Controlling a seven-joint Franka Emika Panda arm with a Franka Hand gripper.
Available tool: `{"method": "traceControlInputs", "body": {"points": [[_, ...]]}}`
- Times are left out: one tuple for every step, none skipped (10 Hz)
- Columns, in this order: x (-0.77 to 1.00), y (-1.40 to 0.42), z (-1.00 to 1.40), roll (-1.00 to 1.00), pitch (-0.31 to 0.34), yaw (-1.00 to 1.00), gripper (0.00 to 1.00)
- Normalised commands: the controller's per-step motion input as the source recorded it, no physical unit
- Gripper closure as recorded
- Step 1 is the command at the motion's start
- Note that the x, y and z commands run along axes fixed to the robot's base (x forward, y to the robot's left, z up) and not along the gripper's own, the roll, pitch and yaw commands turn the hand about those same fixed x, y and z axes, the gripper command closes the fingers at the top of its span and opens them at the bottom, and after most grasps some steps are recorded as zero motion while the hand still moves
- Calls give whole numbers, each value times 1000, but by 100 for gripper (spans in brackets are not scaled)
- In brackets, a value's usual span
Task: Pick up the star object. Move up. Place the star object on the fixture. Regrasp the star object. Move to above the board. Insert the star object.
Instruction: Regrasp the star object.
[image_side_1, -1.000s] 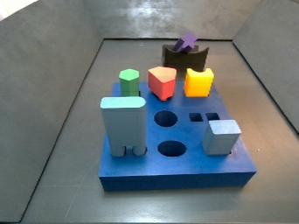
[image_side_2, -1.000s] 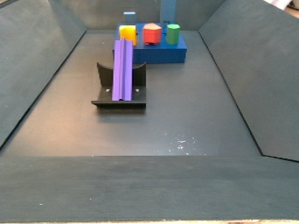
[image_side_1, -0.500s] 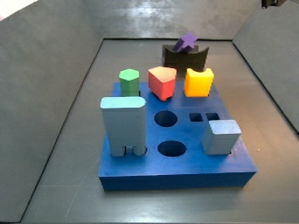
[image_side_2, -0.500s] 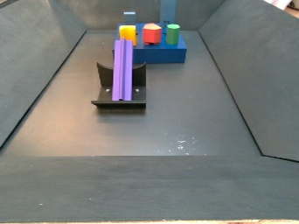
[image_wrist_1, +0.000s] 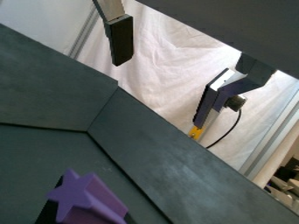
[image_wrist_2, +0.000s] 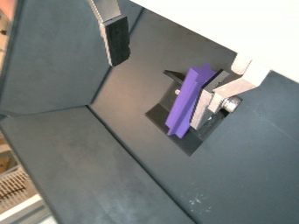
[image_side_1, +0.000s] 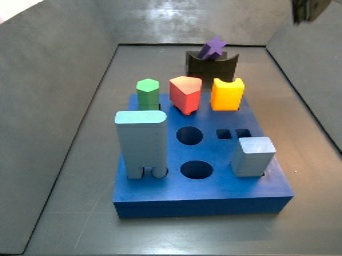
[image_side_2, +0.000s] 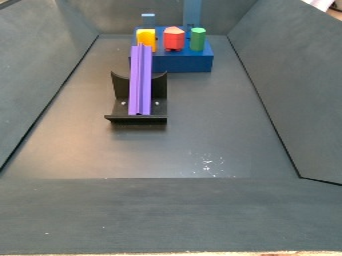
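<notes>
The purple star object (image_side_2: 139, 80) lies lengthwise in the curved top of the dark fixture (image_side_2: 118, 105), with nothing holding it. In a side view its end (image_side_1: 214, 47) sticks up above the fixture (image_side_1: 201, 66), behind the blue board (image_side_1: 201, 195). My gripper (image_side_1: 310, 10) shows only as a dark tip at the upper right corner, high above the floor. In a wrist view the gripper (image_wrist_2: 163, 68) is open, fingers (image_wrist_2: 114, 39) wide apart, with the star object (image_wrist_2: 187, 103) far below on the fixture (image_wrist_2: 158, 110). The star's end (image_wrist_1: 82, 197) also shows in a wrist view.
The board (image_side_2: 187, 63) carries a green hexagonal peg (image_side_1: 147, 93), a red peg (image_side_1: 186, 95), a yellow peg (image_side_1: 227, 94), a tall teal peg (image_side_1: 139, 140) and a light blue block (image_side_1: 255, 155), with round and square holes between them. Sloping grey walls (image_side_2: 47, 90) enclose the floor.
The gripper has come into the upper right corner of a side view and shows more of itself now. The star object, fixture and board have not moved.
</notes>
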Motion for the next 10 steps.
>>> {"method": "traceControlInputs", "body": {"points": [[57, 40, -1000, 35, -35, 151, 0], [66, 35, -1000, 51, -69, 125, 0], [72, 33, -1000, 59, -83, 107, 0], [78, 30, -1000, 72, -94, 80, 0], [88, 25, -1000, 77, -104, 45, 0], [93, 21, -1000, 77, -96, 13, 0], [96, 17, -1000, 75, -88, 3, 0], [102, 12, -996, 76, -71, -17, 0], [91, 8, -855, 77, -53, -25, 0], [85, 4, -720, 78, -39, -27, 0]]}}
